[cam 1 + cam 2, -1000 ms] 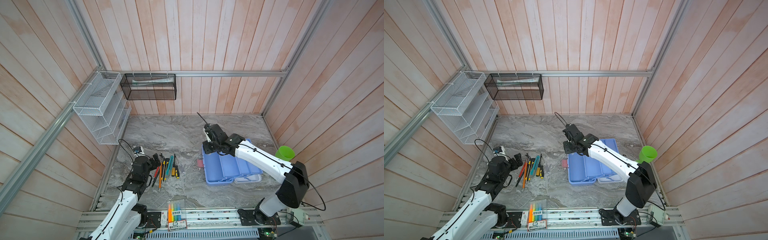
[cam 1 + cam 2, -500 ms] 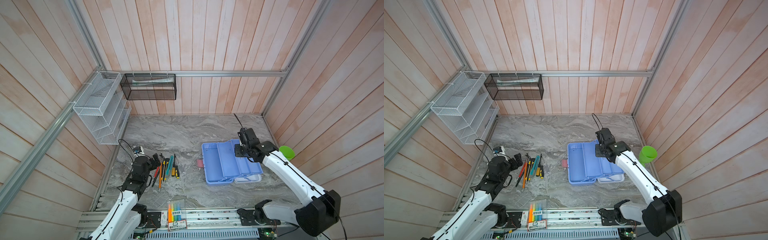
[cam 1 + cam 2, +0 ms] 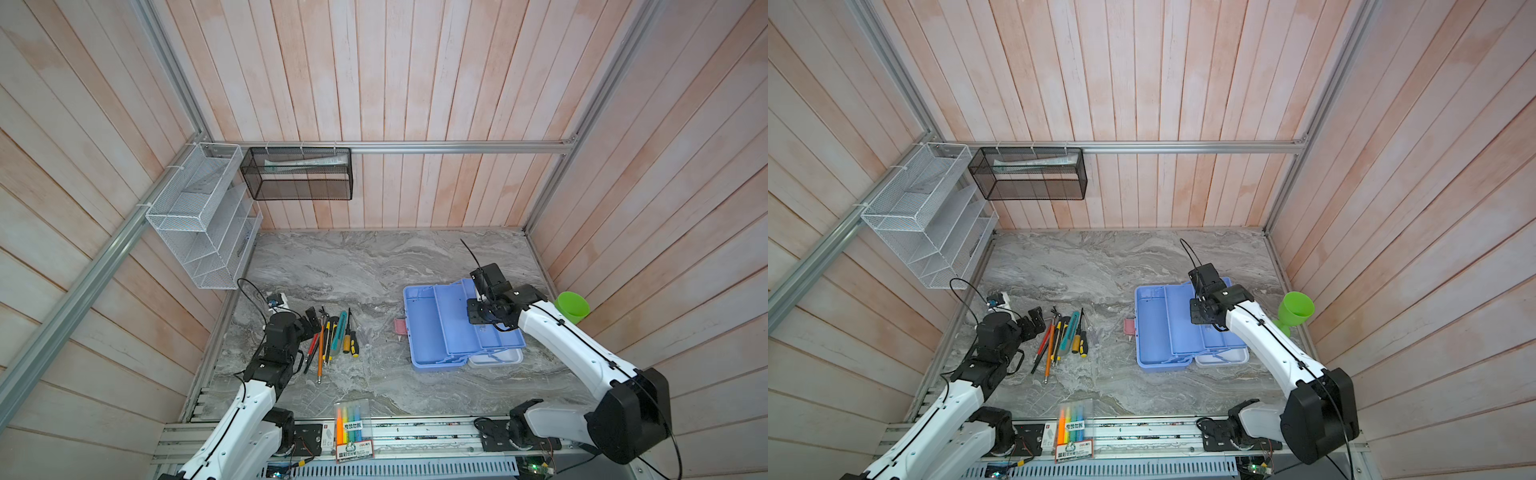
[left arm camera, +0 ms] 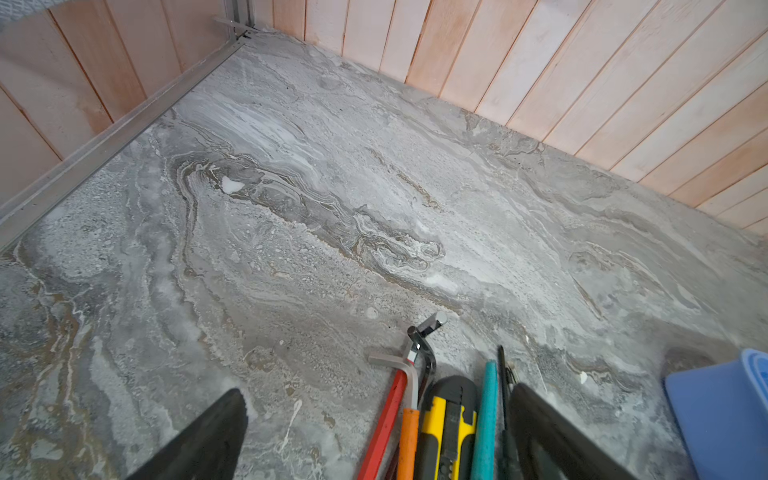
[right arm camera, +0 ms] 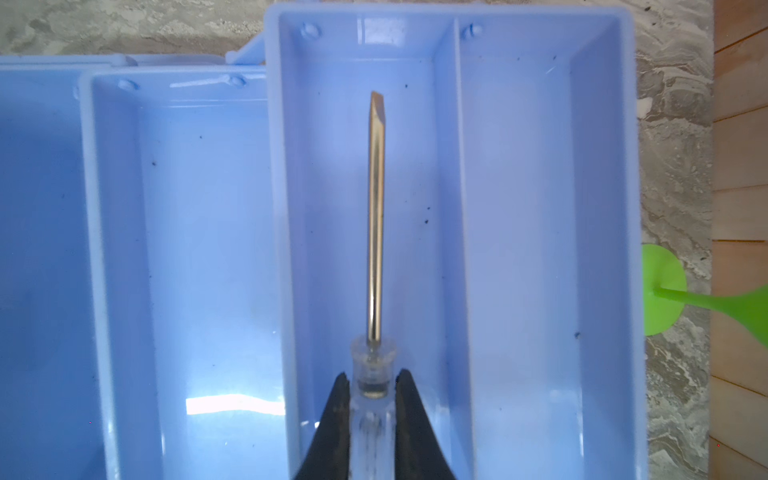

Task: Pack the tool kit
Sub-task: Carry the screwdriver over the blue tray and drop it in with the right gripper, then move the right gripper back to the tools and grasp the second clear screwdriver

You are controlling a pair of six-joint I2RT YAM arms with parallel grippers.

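Both top views show me the tool kit (image 3: 428, 332) lying open at right of centre on the marble. My right gripper (image 5: 370, 380) is above its divided tray (image 5: 519, 208) on the kit's right side, pinching a clear-handled screwdriver (image 5: 376, 216) whose shaft runs along one compartment. My left gripper (image 4: 376, 390), jaws spread wide, sits just beside the loose tools (image 3: 334, 336) at lower left.
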